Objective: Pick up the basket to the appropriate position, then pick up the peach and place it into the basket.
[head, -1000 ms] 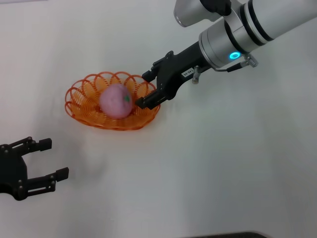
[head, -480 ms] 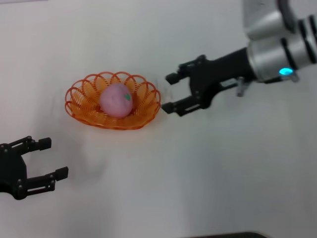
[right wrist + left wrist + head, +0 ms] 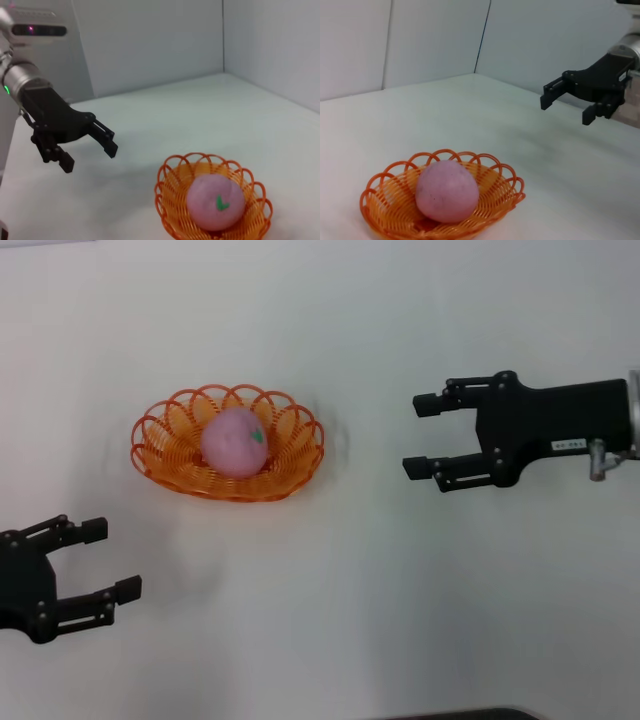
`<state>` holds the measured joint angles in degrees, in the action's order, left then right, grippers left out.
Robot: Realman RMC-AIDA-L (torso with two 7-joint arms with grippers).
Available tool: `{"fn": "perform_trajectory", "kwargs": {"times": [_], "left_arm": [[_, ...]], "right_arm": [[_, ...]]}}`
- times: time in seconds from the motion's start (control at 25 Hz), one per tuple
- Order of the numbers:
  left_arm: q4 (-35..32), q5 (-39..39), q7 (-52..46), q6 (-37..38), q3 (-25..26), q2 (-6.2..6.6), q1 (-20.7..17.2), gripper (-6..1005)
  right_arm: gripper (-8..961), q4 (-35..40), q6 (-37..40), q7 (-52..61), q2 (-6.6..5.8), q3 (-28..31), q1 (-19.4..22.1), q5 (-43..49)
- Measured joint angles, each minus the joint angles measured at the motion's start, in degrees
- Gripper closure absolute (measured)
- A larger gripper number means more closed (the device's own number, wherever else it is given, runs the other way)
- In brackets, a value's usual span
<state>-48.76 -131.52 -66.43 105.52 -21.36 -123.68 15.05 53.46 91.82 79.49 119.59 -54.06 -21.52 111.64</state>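
Orange wire basket (image 3: 180, 464) holds the peach (image 3: 234, 442). At its 3 o'clock, well apart, right gripper (image 3: 421, 434) gapes empty; left gripper (image 3: 110, 560), at 7 o'clock, likewise gapes.

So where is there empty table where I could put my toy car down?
Bare white table lies between the basket and the right gripper, and also in front of the basket beside the left gripper. Behind the basket is bare too. The basket itself is full: the peach sits in it.
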Motion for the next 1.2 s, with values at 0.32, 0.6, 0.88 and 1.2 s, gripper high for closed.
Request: {"fn": "perform_trajectory", "kwargs": {"times": [0.32,0.6,0.88,1.2], "left_arm": [[1.4,0.0,0.0,-0.1,0.0,0.06,0.5,159],[2.1,-0.3,0.0,-0.3,0.0,0.09,0.4,160],[2.7,-0.5,0.2,-1.0,-0.1,0.08,0.2,160],[3.9,-0.6,0.4,-3.6,-0.4,0.06,0.2,160]], "right_arm": [[156,-6.9,0.7,-9.7,0.03,0.7,0.3,0.0],[156,-14.4,0.9,-18.2,-0.02,0.5,0.5,0.0],[155,-18.0,0.0,-22.7,-0.07,0.4,0.6,0.7],[156,-19.9,-6.1,-22.9,-0.06,0.2,0.2,0.8]]}}
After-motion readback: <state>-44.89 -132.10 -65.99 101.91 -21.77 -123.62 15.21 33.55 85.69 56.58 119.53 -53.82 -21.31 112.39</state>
